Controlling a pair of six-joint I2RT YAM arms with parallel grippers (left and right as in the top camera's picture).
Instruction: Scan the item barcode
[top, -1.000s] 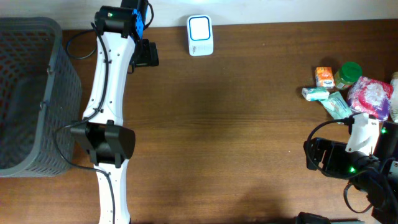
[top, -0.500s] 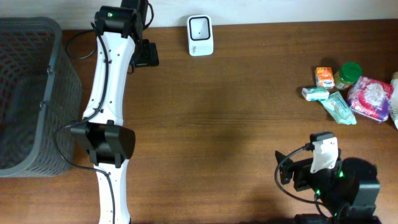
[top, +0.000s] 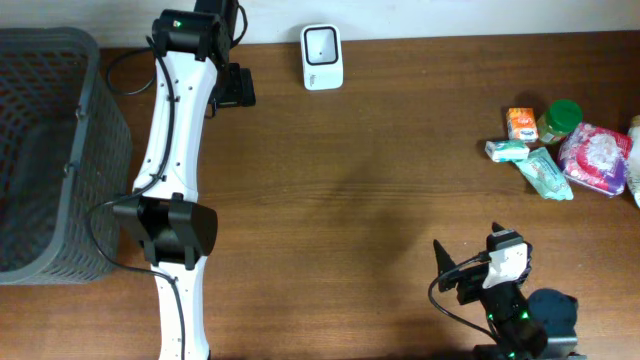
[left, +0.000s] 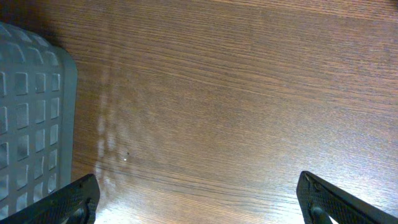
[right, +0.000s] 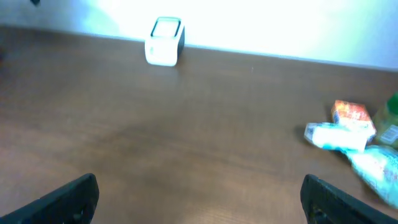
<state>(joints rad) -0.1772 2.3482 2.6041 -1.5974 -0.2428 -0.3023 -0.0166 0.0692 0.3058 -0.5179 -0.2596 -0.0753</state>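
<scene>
Right gripper (right: 199, 199): jaws wide apart, nothing between them, only the two dark fingertips showing at the bottom corners of the wrist view. It faces the scanner (top: 321, 57) from across the table (top: 350, 200). Left gripper (left: 199, 202): jaws likewise spread and empty over bare wood.

Scanner: small white box with rounded corners and a dark window on top, at the far edge of the table.

Items lie in a loose cluster well to the scanner's right and somewhat nearer the front:
- orange box (top: 521, 123)
- green-capped jar (top: 561, 118), just beside the box
- white-and-teal pack (top: 507, 150)
- teal pouch (top: 545, 172)
- pink-and-white packet (top: 595, 157), farthest from the scanner

No barcode can be made out on any of them. None is held or touched.

Right arm: folded low at the front edge, well apart from the scanner and the cluster. Left arm: stretched long from the front edge, wrist ending near the scanner's left. Grey mesh basket (top: 50, 150) stands farther left of the scanner.
</scene>
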